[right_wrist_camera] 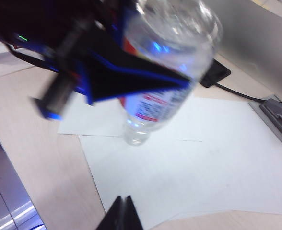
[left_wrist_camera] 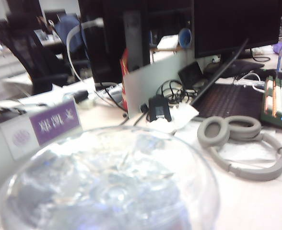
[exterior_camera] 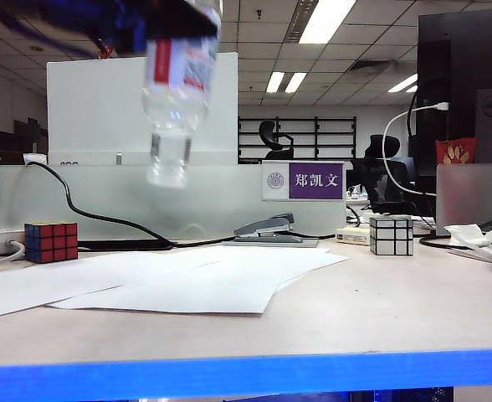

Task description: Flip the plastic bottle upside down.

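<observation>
The plastic bottle [exterior_camera: 175,92] hung cap-down high above the sheets of paper [exterior_camera: 171,280] on the worktop [exterior_camera: 380,310], well clear of them, grasped around its middle by the left claw [right_wrist_camera: 131,79]. In the right wrist view the blue-edged black fingers [right_wrist_camera: 131,81] crossed the label, with the cap [right_wrist_camera: 135,136] pointing at the paper. The right claw [right_wrist_camera: 123,213] was clenched and empty, hovering off to the side and looking across at the bottle.

From here the main risk seemed to be the set-down: the cap is narrow, so a bottle released even slightly tilted would likely topple and roll towards the colourful cube [exterior_camera: 51,241] or the stapler [exterior_camera: 267,228]. The loose paper could also slide under the cap. A smooth, round body might slip in the grip too.

The left claw itself was cut off at the top of the exterior view, and the left wrist view was filled by the blurred bottle base [left_wrist_camera: 107,182], so the grip's firmness could not be judged
</observation>
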